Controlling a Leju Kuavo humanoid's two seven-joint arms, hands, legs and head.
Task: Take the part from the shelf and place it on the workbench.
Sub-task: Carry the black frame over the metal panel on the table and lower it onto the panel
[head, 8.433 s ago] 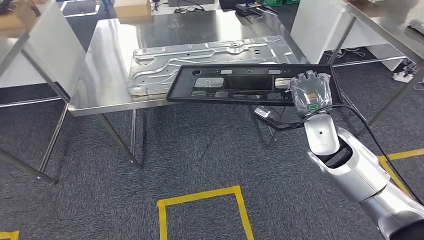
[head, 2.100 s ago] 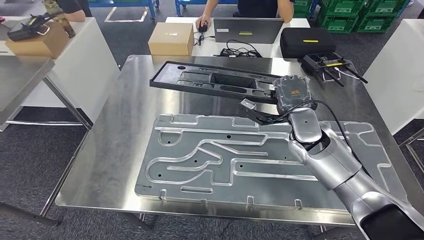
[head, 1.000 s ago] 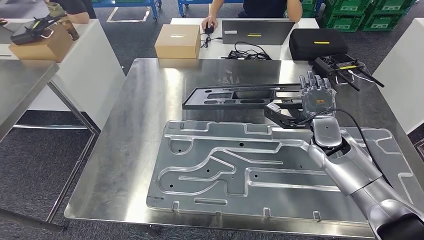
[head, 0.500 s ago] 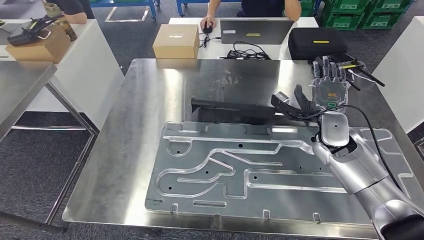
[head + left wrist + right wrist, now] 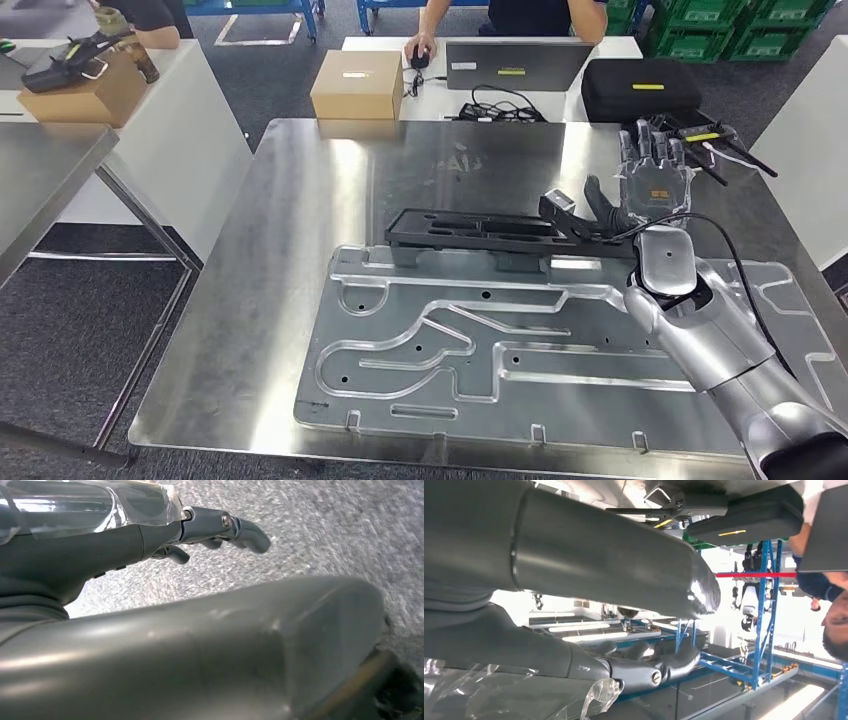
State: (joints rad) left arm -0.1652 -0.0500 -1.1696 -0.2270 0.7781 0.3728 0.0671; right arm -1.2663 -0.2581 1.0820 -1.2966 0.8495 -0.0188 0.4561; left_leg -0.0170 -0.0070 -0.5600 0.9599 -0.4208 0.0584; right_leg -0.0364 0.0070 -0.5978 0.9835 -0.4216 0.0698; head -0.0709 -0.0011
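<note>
Right robot hand (image 5: 652,190) stands fingers up and spread at the far right of the counter (image 5: 290,230), palm turned toward the counter's far side, holding nothing; its thumb reaches toward the part's near end, though whether it touches there cannot be told. Just beside that hand, running away to its left, the long black part lies on the counter with one long edge resting on the far rim of the large stamped metal panel (image 5: 480,340), so it sits a little propped rather than flat. Judging by this, the placing is done or nearly so, and the opened fingers suit a let-go. Left robot hand (image 5: 150,535) hangs low over grey carpet with its fingers loosely curled and nothing in them. Beyond the right robot hand, a black case (image 5: 642,88) and a laptop (image 5: 510,62) sit on another table where a person (image 5: 530,14) is seated.
</note>
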